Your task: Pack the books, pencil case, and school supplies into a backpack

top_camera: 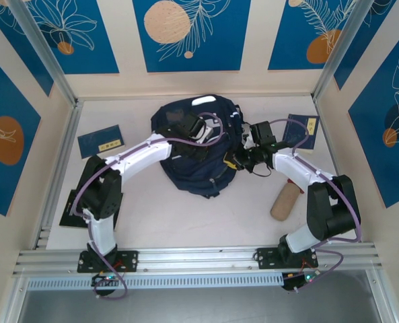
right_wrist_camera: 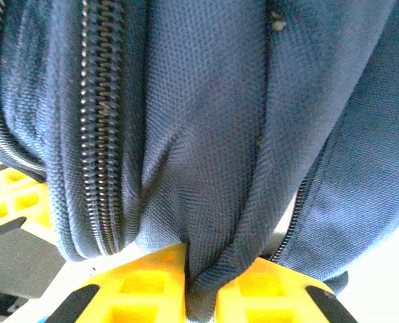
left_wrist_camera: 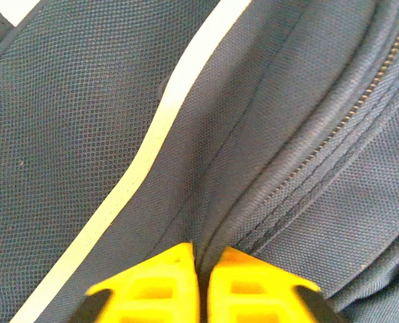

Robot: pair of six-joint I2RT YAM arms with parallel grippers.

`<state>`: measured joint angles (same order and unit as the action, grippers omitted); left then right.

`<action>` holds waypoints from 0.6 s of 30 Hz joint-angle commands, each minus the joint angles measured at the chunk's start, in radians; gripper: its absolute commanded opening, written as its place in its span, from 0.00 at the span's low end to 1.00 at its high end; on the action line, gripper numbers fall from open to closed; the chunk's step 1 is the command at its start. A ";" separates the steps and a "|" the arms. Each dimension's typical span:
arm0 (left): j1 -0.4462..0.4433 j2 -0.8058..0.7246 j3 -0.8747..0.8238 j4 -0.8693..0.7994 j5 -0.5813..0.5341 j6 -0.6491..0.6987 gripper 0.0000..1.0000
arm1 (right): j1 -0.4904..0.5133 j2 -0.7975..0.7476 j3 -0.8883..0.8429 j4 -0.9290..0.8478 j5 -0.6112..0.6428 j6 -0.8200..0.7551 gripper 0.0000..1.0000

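Note:
The dark navy backpack [top_camera: 199, 161] lies in the middle of the table, its white stripe [left_wrist_camera: 152, 155] and zipper [right_wrist_camera: 101, 134] seen up close in the wrist views. My left gripper [top_camera: 198, 132] is on the backpack's top, its yellow fingers [left_wrist_camera: 165, 282] shut on a thin fold of the fabric. My right gripper [top_camera: 243, 157] is at the backpack's right side, shut on a thicker fold [right_wrist_camera: 200, 276]. One navy book [top_camera: 100, 141] lies at the left and another [top_camera: 301, 130] at the far right. A black book [top_camera: 70, 210] lies beside the left arm. A tan pencil case [top_camera: 285, 202] lies near the right arm. School supplies are in view.
Patterned walls and metal posts [top_camera: 58, 74] close in the table on three sides. A metal rail [top_camera: 199, 259] runs along the near edge with both arm bases on it. There is bare tabletop [top_camera: 199, 222] between the backpack and the rail.

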<state>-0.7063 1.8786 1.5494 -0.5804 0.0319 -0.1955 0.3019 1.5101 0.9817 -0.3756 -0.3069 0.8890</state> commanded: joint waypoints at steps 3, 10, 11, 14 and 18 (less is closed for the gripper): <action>0.012 -0.159 -0.035 -0.082 -0.063 -0.172 0.39 | 0.047 -0.004 0.049 -0.013 -0.051 0.003 0.10; 0.009 -0.391 -0.287 -0.068 -0.016 -0.384 0.58 | 0.114 0.035 0.123 -0.003 -0.067 0.026 0.09; 0.003 -0.415 -0.331 -0.045 0.015 -0.409 0.58 | 0.121 0.042 0.132 -0.003 -0.070 0.028 0.08; -0.023 -0.470 -0.431 0.018 0.092 -0.470 0.58 | 0.136 0.055 0.151 0.001 -0.078 0.036 0.08; -0.089 -0.493 -0.499 0.084 0.080 -0.525 0.55 | 0.153 0.063 0.165 0.007 -0.080 0.050 0.08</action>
<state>-0.7551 1.4055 1.0801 -0.5701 0.0719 -0.6403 0.4412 1.5696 1.1007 -0.3897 -0.3264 0.9215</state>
